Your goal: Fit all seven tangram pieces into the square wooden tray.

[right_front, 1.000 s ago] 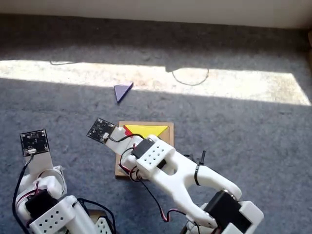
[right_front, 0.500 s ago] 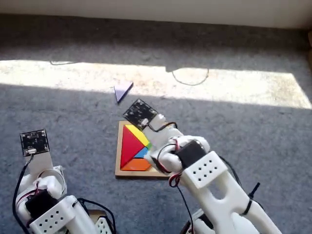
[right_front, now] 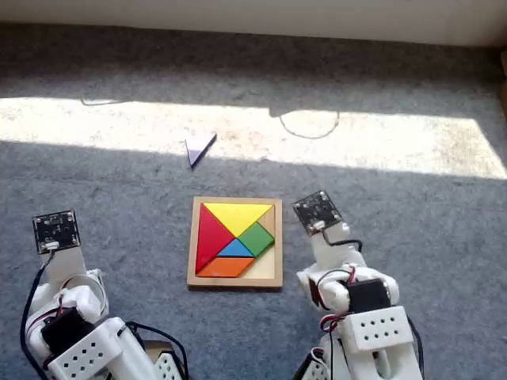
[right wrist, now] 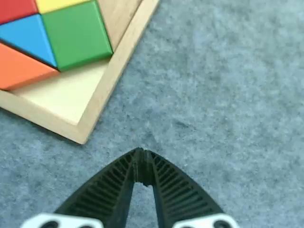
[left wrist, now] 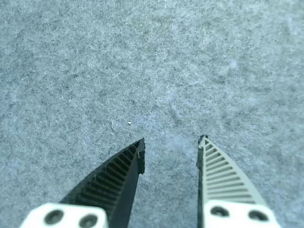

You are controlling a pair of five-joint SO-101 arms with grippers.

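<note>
Wooden tray [right_front: 191,255] lies on the grey carpet [right_front: 119,214] between my arms, holding five coloured pieces [right_front: 235,237]. The purple triangle [right_front: 198,147] lies well apart beyond it. My right gripper [right wrist: 141,156] sits closed beside the tray's corner, and my left gripper [left wrist: 171,145] hangs open over carpet.

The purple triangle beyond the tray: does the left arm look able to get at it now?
Probably yes. The purple triangle lies alone on open carpet, nothing stands between, and the left hand is open and empty. Whether the arm stretches that far is uncertain.
</note>
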